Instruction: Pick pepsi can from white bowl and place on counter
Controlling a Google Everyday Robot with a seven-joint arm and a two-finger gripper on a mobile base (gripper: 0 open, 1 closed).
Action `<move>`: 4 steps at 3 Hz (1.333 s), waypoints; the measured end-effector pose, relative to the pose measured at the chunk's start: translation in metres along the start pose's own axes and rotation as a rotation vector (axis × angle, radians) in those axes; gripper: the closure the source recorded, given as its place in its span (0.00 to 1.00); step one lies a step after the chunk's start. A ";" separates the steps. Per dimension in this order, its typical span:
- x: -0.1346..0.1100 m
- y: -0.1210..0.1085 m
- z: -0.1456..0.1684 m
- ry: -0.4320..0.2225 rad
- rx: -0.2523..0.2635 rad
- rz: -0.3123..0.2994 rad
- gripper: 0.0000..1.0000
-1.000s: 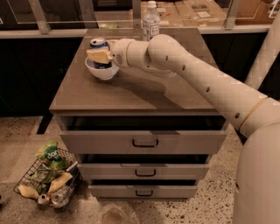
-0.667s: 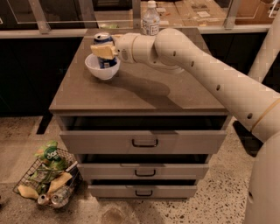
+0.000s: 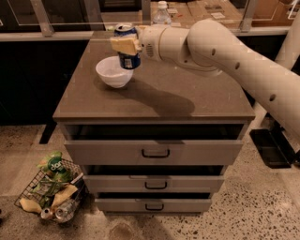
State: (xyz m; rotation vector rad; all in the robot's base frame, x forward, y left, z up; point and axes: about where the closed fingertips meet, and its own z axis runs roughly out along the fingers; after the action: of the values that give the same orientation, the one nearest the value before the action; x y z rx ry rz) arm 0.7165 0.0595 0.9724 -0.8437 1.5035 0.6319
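Above the far left part of the counter (image 3: pixel 187 89) I have the gripper (image 3: pixel 125 45) clenched on the pepsi can (image 3: pixel 129 61), one tan finger (image 3: pixel 123 44) pressed across the can's middle. The can hangs upright, silver top up, with its blue body showing below the finger. It sits over the far right edge of the white bowl (image 3: pixel 110 76); from my view the can's base lines up with that rim, and I cannot tell whether the two touch. The bowl rests on the counter, near the left side and toward the back. My arm (image 3: pixel 220 44) reaches in from the right, crossing over the counter's rear half and throwing a broad shadow onto the surface beside the bowl. A clear plastic bottle (image 3: pixel 161 14) stands at the counter's back edge, behind the arm. Below the top, the cabinet's three drawers have black handles, and the top drawer (image 3: pixel 197 152) stands slightly out. Down on the speckled floor (image 3: pixel 262 211), left of the cabinet, a wire basket (image 3: pixel 28 199) holds crumpled packets and cans.
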 end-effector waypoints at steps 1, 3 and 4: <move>-0.008 -0.002 -0.028 -0.009 0.051 -0.010 1.00; 0.014 -0.017 -0.069 -0.007 0.150 -0.004 1.00; 0.030 -0.028 -0.090 -0.003 0.182 0.001 1.00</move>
State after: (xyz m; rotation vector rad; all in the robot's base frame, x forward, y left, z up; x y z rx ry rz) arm 0.6864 -0.0332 0.9553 -0.7014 1.5336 0.4883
